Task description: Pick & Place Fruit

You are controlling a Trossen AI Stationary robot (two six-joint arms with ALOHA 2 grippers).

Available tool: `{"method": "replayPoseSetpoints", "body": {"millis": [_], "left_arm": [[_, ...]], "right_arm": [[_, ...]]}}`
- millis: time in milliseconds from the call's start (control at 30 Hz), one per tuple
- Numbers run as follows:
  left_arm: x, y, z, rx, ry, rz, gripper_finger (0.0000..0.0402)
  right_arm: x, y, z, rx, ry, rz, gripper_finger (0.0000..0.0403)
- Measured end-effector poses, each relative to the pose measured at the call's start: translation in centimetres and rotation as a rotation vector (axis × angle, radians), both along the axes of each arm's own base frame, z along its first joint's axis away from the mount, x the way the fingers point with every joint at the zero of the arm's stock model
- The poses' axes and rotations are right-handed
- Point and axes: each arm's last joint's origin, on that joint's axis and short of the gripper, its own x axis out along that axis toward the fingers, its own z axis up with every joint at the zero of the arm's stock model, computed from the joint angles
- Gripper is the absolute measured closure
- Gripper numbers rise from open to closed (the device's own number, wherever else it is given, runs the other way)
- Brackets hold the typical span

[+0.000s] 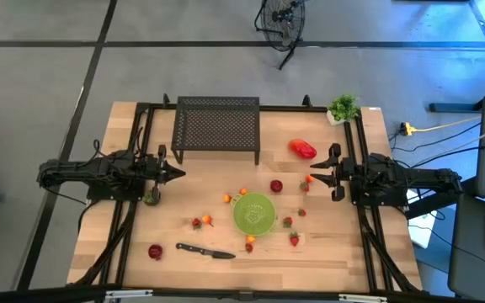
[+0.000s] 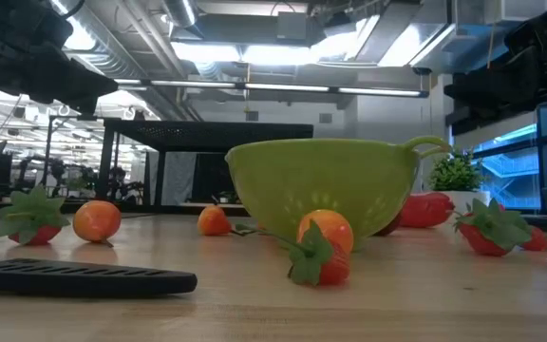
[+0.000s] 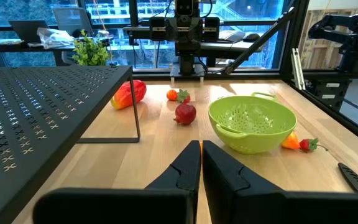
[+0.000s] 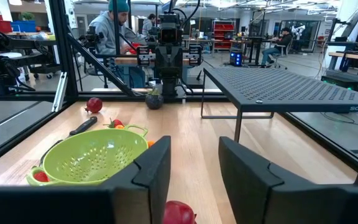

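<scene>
I'm holding the right gripper [image 4: 194, 171] parted over a red fruit [image 4: 179, 213], nothing grasped; closing off-centre risks squirting it away across the table [image 1: 327, 252]. Lime bowl [image 4: 92, 155] is empty. Remaining fruit is lying scattered around it. Left gripper [image 3: 200, 163] is sitting clenched, empty, opposite.
</scene>
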Motion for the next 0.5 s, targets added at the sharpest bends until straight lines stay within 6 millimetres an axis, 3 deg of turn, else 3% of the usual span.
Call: {"method": "replayPoseSetpoints", "body": {"millis": [300, 500], "left_arm": [[0.0, 0.0, 0.0, 0.0, 0.0, 0.0, 0.0389], [0.0, 0.0, 0.0, 0.0, 0.0, 0.0, 0.0391]], "right_arm": [[0.0, 0.0, 0.0, -0.003, 0.0, 0.0, 0.0284], [-0.01, -0.15, 0.11, -0.197, -0.005, -0.053, 0.0294]]}}
